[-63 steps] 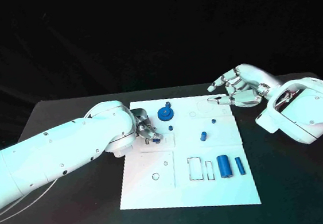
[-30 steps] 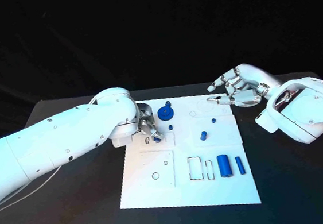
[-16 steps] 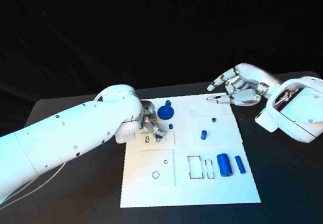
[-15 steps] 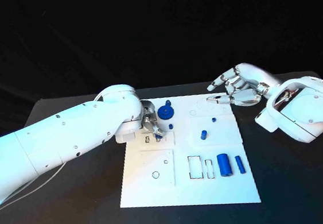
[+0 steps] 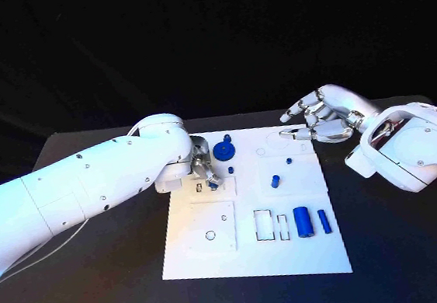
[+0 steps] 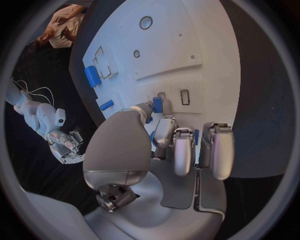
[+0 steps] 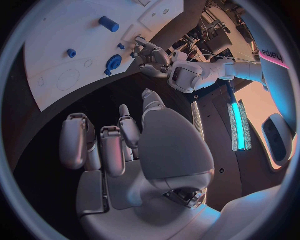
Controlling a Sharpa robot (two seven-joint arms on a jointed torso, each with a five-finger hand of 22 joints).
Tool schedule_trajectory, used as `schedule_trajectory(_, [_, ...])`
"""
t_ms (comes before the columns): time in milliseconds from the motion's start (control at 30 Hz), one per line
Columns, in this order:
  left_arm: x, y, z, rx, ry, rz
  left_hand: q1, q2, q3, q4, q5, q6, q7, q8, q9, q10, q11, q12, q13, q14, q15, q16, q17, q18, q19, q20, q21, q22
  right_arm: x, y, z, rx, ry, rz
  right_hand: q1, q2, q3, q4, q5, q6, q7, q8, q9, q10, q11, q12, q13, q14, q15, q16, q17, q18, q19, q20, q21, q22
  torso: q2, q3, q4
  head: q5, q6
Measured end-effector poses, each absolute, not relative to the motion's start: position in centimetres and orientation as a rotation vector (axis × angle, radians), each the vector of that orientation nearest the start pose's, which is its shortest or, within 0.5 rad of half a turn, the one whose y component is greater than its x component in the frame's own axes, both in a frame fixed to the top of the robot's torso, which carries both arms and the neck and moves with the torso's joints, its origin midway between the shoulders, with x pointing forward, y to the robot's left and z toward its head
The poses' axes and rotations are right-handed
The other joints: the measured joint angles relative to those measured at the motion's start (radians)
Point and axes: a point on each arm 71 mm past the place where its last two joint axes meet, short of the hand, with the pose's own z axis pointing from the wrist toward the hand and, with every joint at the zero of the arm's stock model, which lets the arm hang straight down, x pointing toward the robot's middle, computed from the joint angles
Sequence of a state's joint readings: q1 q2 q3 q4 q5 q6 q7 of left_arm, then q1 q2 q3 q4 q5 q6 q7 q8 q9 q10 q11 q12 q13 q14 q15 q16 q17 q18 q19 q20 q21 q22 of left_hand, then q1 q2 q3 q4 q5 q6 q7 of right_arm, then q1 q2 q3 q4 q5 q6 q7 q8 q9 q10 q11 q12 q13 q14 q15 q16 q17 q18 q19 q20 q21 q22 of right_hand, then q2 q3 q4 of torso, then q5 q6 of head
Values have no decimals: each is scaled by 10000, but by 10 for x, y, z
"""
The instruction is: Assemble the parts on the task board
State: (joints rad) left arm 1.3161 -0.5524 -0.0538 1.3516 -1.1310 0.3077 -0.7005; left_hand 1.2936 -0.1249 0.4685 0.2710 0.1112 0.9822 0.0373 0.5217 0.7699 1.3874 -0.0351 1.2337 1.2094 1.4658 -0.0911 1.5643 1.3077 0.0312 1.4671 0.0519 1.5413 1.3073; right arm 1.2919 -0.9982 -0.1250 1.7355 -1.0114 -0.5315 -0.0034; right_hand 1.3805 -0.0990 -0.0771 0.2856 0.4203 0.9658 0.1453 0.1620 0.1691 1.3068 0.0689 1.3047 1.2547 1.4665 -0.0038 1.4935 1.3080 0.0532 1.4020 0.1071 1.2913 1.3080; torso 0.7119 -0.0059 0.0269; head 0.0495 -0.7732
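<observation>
The task board (image 5: 204, 236) lies flat in the middle of the black worktop (image 5: 107, 296), its long side running away from the robot.

Left robot hand (image 5: 201, 168): positioned over the far left part of the board. In the left wrist view its fingers (image 6: 175, 145) are curled down toward the white surface, and a small blue part (image 6: 157, 104) sits pinched between the thumb and a fingertip, just beside a small rectangular slot (image 6: 184, 97). Whether the part touches the board cannot be told.

Right robot hand (image 5: 321, 120): held off the far right corner of the board, above the worktop. Its fingers are apart and loosely bent — nothing is in them, as the right wrist view confirms (image 7: 119, 145).

Parts on the board, head view:
- a round blue gear-like piece (image 5: 224, 151) near the far edge, just beside the left robot hand;
- a small blue peg (image 5: 231, 171) close to it;
- a small upright pin (image 5: 289, 162) and a short blue cylinder (image 5: 275, 182) toward the right side;
- a thick blue cylinder (image 5: 302, 223) and a thinner blue rod (image 5: 323, 220) lying side by side near the right edge, next to two empty rectangular outlines (image 5: 264, 225).

A small ring mark (image 5: 210, 235) shows on the raised left panel of the board.
</observation>
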Motion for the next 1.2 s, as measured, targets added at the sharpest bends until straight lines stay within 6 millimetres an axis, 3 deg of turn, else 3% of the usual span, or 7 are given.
schedule_trajectory(133, [514, 127, -190, 514, 23767, -2027, 54, 55, 42, 42, -444, 0, 0, -1, 24, 0, 1, 0, -1, 0, 0, 0, -1, 1, 0, 0, 0, 0, 450, -221, -149, 2438, 15582, 9107, 0, 0, 0, 0, 0, 0, 0, 0, 0, 0, 0, 0, 0, 0, 0, 0, 0, 1, 0, 0, 0, 0, -2, 2, 0, 0, -3])
schedule_trajectory(200, [514, 127, -190, 528, 23778, -2021, 55, 55, 43, 42, -514, 0, 0, -2, 25, -1, 1, 0, -1, 0, 0, 0, -1, 1, 0, 0, 0, 0, 450, -221, -149, 2433, 15583, 9106, 0, 0, 0, 0, 0, 0, 0, 0, 0, 0, 0, 0, 0, 0, 0, 0, -1, 0, 0, 0, 0, -1, -2, 4, 0, 4, -4])
schedule_trajectory(1200, [514, 130, -191, 606, 23887, -1906, 62, 65, 42, 40, -574, 2, 2, -69, 99, 20, -19, 0, 17, 0, 0, 0, -3, 0, 0, 0, 0, 0, 450, -221, -149, 2391, 15583, 9093, 1, 0, 0, 0, 0, 0, 0, 0, 0, 0, 0, 0, 0, 0, 0, 0, -4, 0, 0, 0, 0, -4, 2, 1, 0, 3, -18])
